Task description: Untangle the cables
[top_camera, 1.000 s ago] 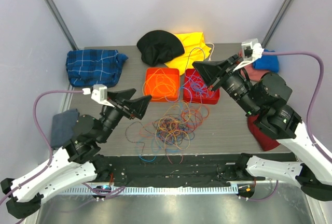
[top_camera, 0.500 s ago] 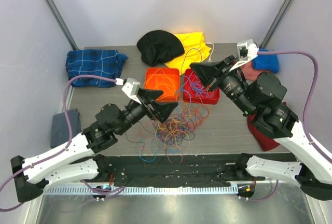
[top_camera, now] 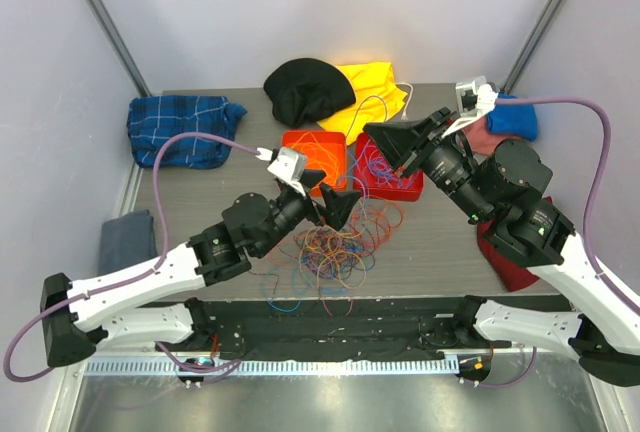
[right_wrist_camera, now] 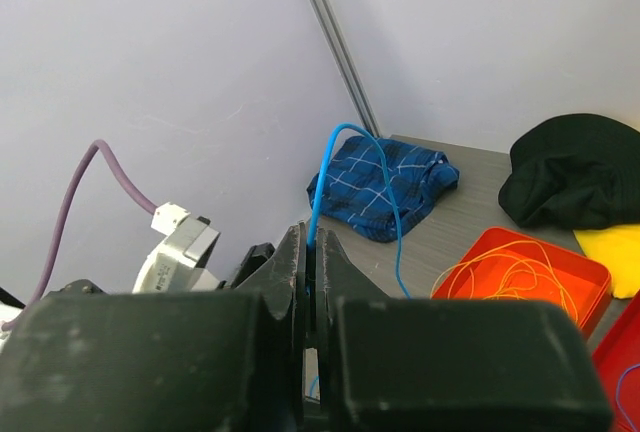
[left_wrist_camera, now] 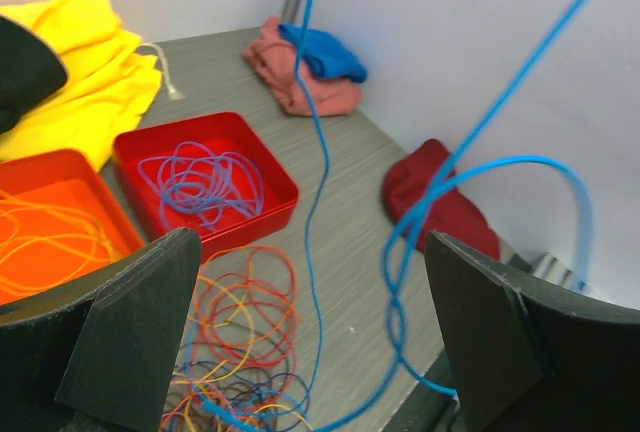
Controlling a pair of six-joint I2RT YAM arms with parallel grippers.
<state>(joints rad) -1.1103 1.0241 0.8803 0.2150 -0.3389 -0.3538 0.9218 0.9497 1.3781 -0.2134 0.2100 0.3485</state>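
A loose tangle of orange, yellow, red, blue and purple cables [top_camera: 335, 247] lies on the table's near middle. My right gripper [top_camera: 373, 134] hangs above the trays, shut on a blue cable [right_wrist_camera: 345, 142] that rises from its jaws and drops back toward the pile. In the left wrist view that blue cable [left_wrist_camera: 318, 162] hangs in loops between the wide-apart fingers. My left gripper [top_camera: 335, 204] is open high above the tangle's far edge, touching nothing. An orange tray [top_camera: 312, 160] holds orange cables, and a red tray [top_camera: 392, 174] holds blue-purple ones.
A black hat [top_camera: 305, 87] and a yellow cloth [top_camera: 378, 87] lie at the back. A blue plaid cloth [top_camera: 180, 127] is at the back left, a grey cloth [top_camera: 122, 242] at the left edge. Blue and pink cloths [top_camera: 510, 122] and a dark red cloth [top_camera: 505, 257] lie on the right.
My left arm has swung from the left side rightward, over the tangle. My right gripper shifted slightly left, still shut on the blue cable.
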